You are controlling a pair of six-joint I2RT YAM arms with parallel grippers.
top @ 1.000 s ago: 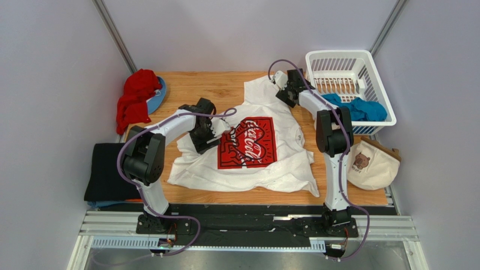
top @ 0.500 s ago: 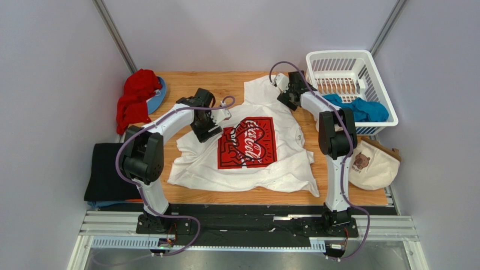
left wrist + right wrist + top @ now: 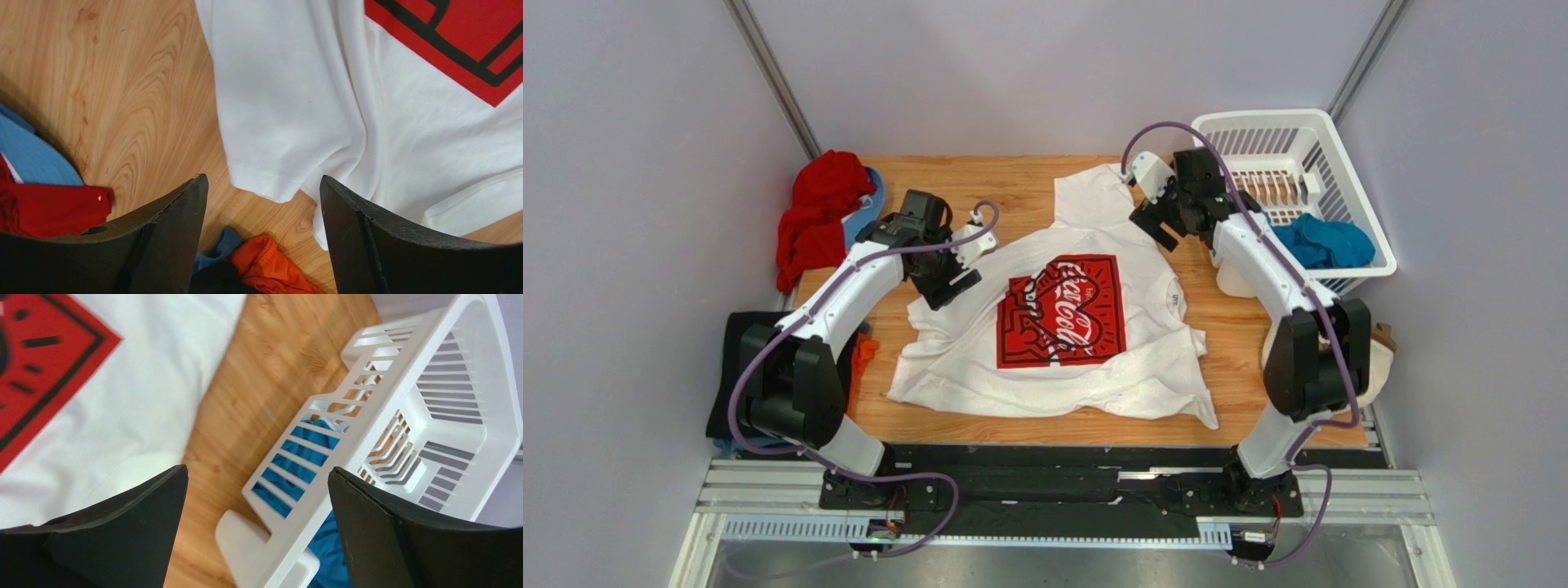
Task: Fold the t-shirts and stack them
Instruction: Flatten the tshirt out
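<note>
Top external view: the white t-shirt [image 3: 1063,368] lies spread out, red print up, in the middle of the wooden table [image 3: 1014,184]. The left gripper [image 3: 952,286] hangs over its left sleeve, jaws spread and holding nothing. The right gripper [image 3: 1155,230] hovers above the far right shoulder, also spread wide and empty. A teal t-shirt [image 3: 1326,239] sits in the white basket [image 3: 1259,118] at the far right corner. A red cloth [image 3: 817,214] is heaped at the far left. A black t-shirt [image 3: 732,355] lies at the table's near left corner, with a bit of orange t-shirt [image 3: 863,355] beside it.

Left wrist view: the two dark fingers stand well apart, and the white sleeve hem lies flat on the wood below the gap. Orange cloth shows near the bottom, red cloth at the left.

Right wrist view: the fingers are parted. White shirt fills the left, bare wood the middle, and the basket, with teal showing through its slats, the right.
</note>
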